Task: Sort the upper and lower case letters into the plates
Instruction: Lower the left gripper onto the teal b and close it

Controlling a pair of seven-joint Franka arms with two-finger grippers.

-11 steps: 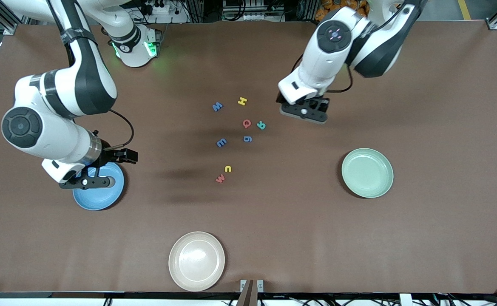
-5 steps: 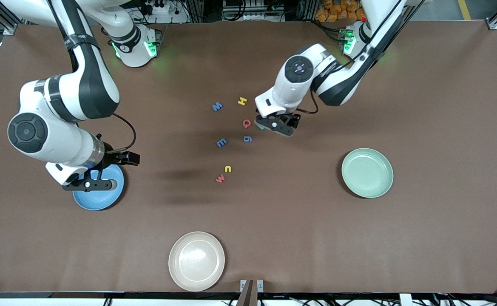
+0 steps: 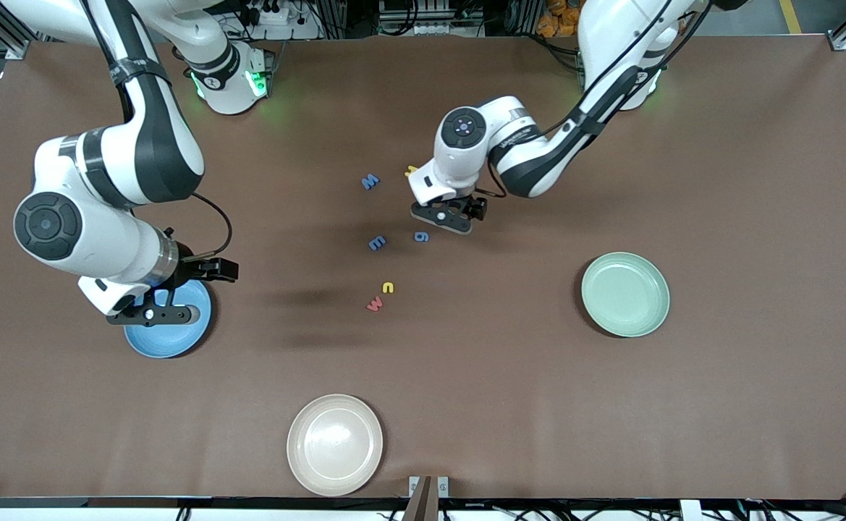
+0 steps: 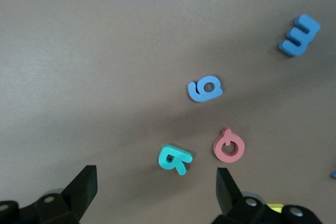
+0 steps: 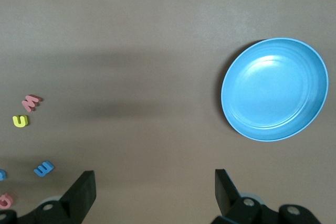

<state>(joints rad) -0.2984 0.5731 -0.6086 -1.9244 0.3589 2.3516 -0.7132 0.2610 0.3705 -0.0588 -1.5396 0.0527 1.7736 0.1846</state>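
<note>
Only left wrist view shows teal R [image 4: 174,159]; both wrist views show pink Q [image 4: 229,146].

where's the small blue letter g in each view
Front view: the small blue toy letter g lies mid-table, just nearer the camera than the left end effector.
Left wrist view: mid-frame, above the teal R.
Right wrist view: partly visible, at the left edge, above the pink Q.
Shared landmark: the blue E.
</note>
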